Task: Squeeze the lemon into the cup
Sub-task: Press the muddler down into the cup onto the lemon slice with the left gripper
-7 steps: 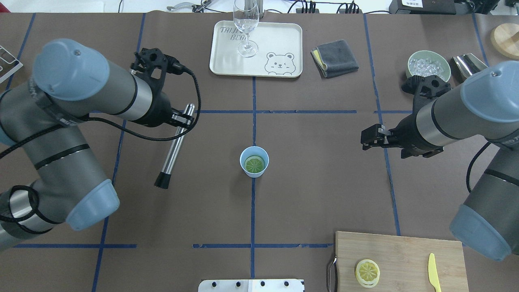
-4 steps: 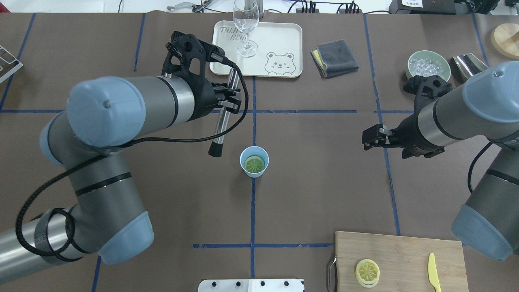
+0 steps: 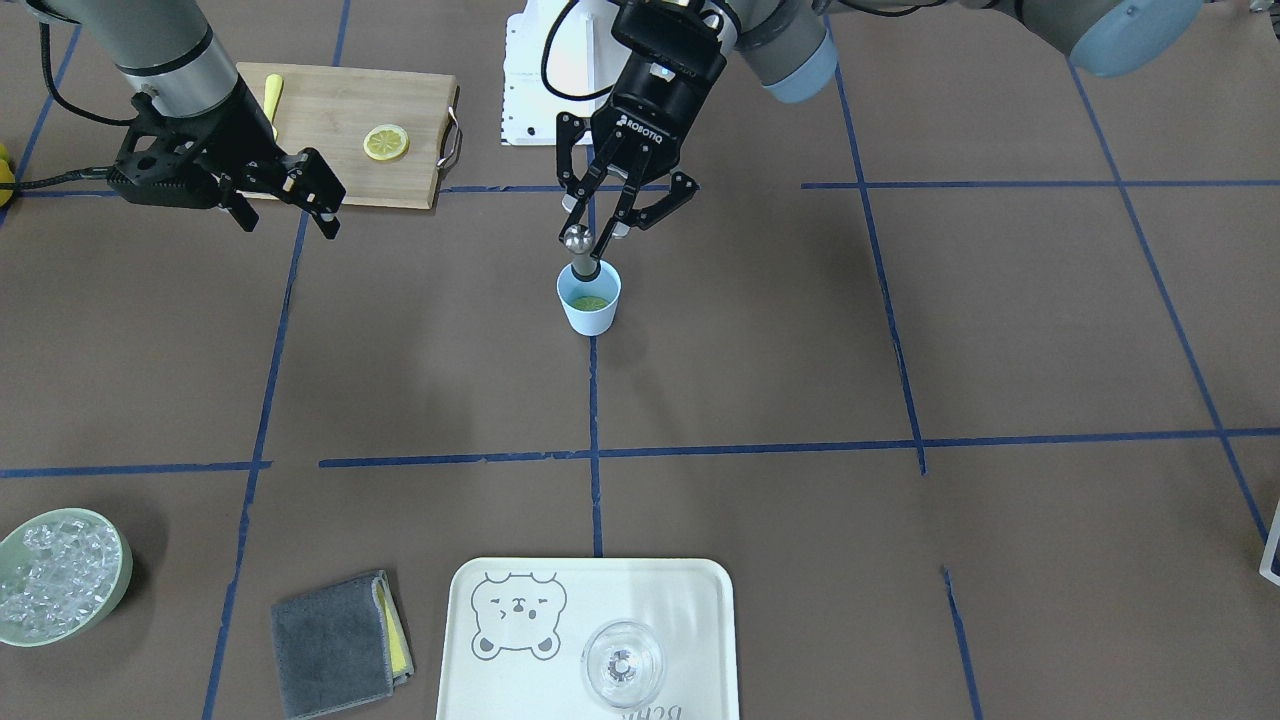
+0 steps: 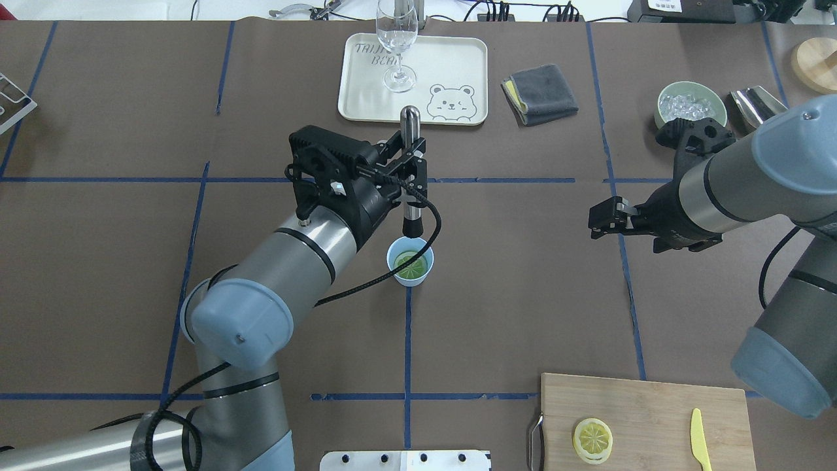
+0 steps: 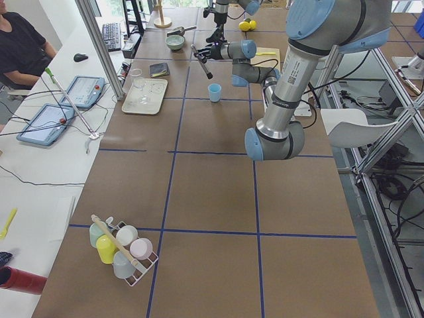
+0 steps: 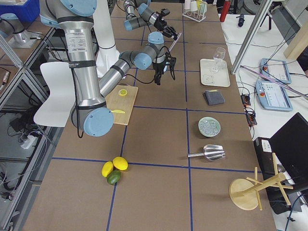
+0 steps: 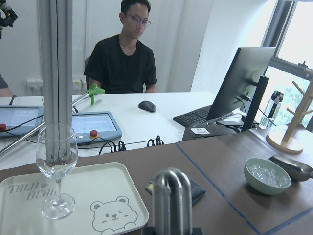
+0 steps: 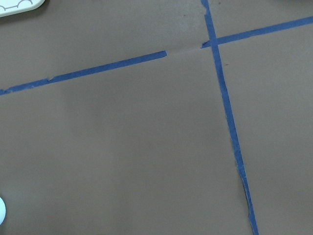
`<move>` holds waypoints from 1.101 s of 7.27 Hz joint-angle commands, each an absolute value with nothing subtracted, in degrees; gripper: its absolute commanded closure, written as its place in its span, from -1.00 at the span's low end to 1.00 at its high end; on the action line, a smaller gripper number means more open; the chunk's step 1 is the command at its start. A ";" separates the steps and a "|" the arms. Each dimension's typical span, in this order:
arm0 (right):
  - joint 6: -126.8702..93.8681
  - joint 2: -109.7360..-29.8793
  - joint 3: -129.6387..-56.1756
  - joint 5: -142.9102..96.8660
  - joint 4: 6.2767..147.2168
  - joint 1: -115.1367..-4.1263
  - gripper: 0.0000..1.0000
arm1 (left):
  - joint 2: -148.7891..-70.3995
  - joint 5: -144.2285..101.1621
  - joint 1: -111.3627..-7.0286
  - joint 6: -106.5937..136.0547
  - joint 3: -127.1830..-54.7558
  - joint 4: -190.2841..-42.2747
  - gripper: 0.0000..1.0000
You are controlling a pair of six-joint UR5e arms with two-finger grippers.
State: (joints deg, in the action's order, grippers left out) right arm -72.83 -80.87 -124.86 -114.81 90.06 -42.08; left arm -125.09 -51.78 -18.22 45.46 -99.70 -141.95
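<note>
The light-blue cup (image 4: 394, 254) stands at the table's middle, with a lemon slice (image 4: 412, 266) lying flat inside it. My left gripper (image 4: 410, 169) is shut on a steel muddler (image 4: 410, 131) and holds it upright, black tip just over the cup's far rim. In the front-facing view the muddler (image 3: 579, 247) reaches down to the cup (image 3: 588, 318) under the left gripper (image 3: 597, 235). A second lemon slice (image 4: 593, 439) lies on the cutting board. My right gripper (image 4: 597, 222) is open and empty, well to the cup's right.
A wooden cutting board (image 4: 654, 405) with a yellow knife (image 4: 700, 438) lies front right. A cream tray (image 4: 451, 65) with a wine glass (image 4: 396, 39) sits at the back. A grey cloth (image 4: 540, 93), a green ice bowl (image 4: 691, 104) and a metal scoop (image 4: 755, 104) are back right.
My left arm swung right with the muddler, turning it from slanted to upright, and brought its black tip over the cup. The right arm has hardly moved.
</note>
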 commanded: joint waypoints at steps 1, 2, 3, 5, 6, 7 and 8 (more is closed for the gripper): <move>-71.99 -81.65 -124.89 -115.92 90.00 -43.14 -1.00 | -125.15 -48.08 -16.00 45.26 -95.45 -145.28 1.00; -69.63 -82.61 -124.81 -118.62 90.00 -44.72 -1.00 | -125.07 -47.99 -15.13 45.35 -94.93 -145.28 1.00; -68.83 -82.88 -124.72 -118.83 90.00 -45.08 -1.00 | -125.16 -47.99 -14.94 45.35 -94.31 -145.28 1.00; -68.73 -82.97 -124.54 -118.83 90.00 -45.09 -1.00 | -124.90 -46.33 -12.93 45.44 -91.50 -145.89 1.00; -68.73 -82.97 -124.54 -118.83 90.00 -45.09 -1.00 | -125.24 -45.62 -12.66 45.53 -91.06 -145.99 1.00; -68.73 -82.97 -124.54 -118.83 90.00 -45.09 -1.00 | -125.16 -45.53 -12.31 45.53 -90.88 -145.99 1.00; -68.73 -82.97 -124.54 -118.83 90.00 -45.09 -1.00 | -125.16 -45.53 -12.22 45.53 -90.70 -145.99 1.00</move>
